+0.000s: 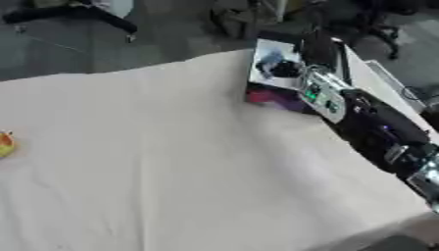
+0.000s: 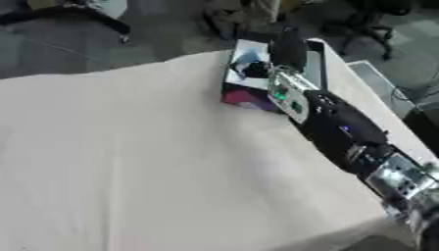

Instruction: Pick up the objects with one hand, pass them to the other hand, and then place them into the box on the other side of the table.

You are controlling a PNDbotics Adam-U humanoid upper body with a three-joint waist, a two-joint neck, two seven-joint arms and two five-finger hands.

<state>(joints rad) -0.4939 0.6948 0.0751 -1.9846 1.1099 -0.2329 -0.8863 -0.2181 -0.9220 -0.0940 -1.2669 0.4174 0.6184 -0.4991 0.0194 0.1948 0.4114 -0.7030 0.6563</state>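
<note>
Grey workshop floor with chair legs and scattered equipment lies beyond a table (image 1: pixel 171 162) covered in a beige cloth.

Left eye view: the right arm (image 1: pixel 377 127) enters from the lower right edge and extends diagonally up toward the far right of the table. It ends over the box (image 1: pixel 273 56), an open container with a white interior and a magenta side panel at its near face. The right hand (image 1: pixel 287 68) is a dark shape above the box opening; whether its fingers are straight or curled, and whether they hold anything, cannot be told. A round yellow and red object (image 1: pixel 5 144), possibly a fruit, lies at the far left edge of the table, well apart from the box and from the right arm. The left hand is not visible.

Right eye view: the same arm reaches over the same box. The yellow and red object falls outside this view, and the cloth shows nothing else on it.

Judgement: the right hand is at the placing step. The remaining object lies directly across the table from that hand, on the robot's left side, so the left arm is the nearer one for the next pickup. The object appears round, so no long axis governs the grasp approach.
</note>
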